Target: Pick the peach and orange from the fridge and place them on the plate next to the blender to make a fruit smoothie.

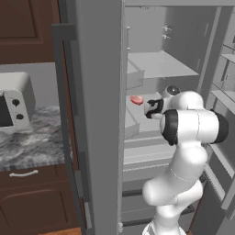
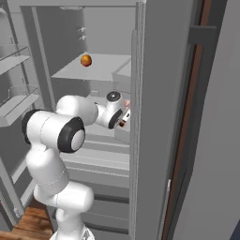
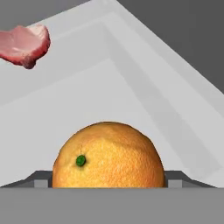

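As I look from the left side, a white microwave (image 1: 13,103) stands on the marble counter (image 1: 36,142), and next comes the wide grey door of the fridge (image 1: 98,92), swung open so the arm can reach the shelves. On the middle shelf lies a red piece of meat (image 1: 137,99), and just beside it is the gripper (image 1: 149,109), pushed deep inside the fridge. In the hand view a round yellow-orange fruit sits between the two finger tips (image 3: 41,181); by its dimpled skin I judge it is the orange (image 3: 108,153). The tips stand at both its sides, very close, but I cannot tell if they already press it or are only spread around it. Further right and higher, the peach (image 2: 86,60) rests alone on the upper shelf (image 2: 103,65), well apart from the hand, waiting for its turn I suppose.
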Robot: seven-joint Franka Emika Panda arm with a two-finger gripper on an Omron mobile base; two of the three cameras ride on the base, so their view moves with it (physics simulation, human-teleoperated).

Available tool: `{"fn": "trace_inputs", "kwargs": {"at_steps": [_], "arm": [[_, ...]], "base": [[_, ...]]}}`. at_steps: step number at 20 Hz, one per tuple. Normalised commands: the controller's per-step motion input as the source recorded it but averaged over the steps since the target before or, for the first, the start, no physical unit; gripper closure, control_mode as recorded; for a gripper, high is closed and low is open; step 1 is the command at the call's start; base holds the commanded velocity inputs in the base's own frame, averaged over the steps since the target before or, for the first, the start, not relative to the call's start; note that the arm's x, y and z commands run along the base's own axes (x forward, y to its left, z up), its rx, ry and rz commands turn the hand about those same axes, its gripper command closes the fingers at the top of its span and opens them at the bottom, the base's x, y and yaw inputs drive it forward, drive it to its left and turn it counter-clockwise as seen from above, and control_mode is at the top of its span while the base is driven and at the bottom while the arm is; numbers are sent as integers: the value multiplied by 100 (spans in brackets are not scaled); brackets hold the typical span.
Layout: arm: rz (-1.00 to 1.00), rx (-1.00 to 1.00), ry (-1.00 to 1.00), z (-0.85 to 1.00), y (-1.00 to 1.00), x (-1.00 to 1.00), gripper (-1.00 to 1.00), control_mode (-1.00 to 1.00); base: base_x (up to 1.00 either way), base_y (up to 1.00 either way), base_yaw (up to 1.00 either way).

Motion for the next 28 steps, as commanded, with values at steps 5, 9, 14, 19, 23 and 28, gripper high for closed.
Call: {"fn": "trace_inputs", "kwargs": {"at_steps": [5, 9, 14, 19, 23, 28], "arm": [[3, 0, -42, 61, 3, -100, 100, -100], [0, 0, -25, 99, 25, -100, 100, -100], [2, -1, -3, 100, 34, -100, 100, -100], [2, -1, 8, 100, 24, -100, 100, -100], [2, -1, 24, 100, 15, -100, 100, -100], [10, -1, 24, 100, 24, -100, 100, -100]], "base": [[0, 0, 0], [0, 0, 0], [0, 0, 0], [0, 0, 0], [0, 0, 0], [0, 0, 0]]}}
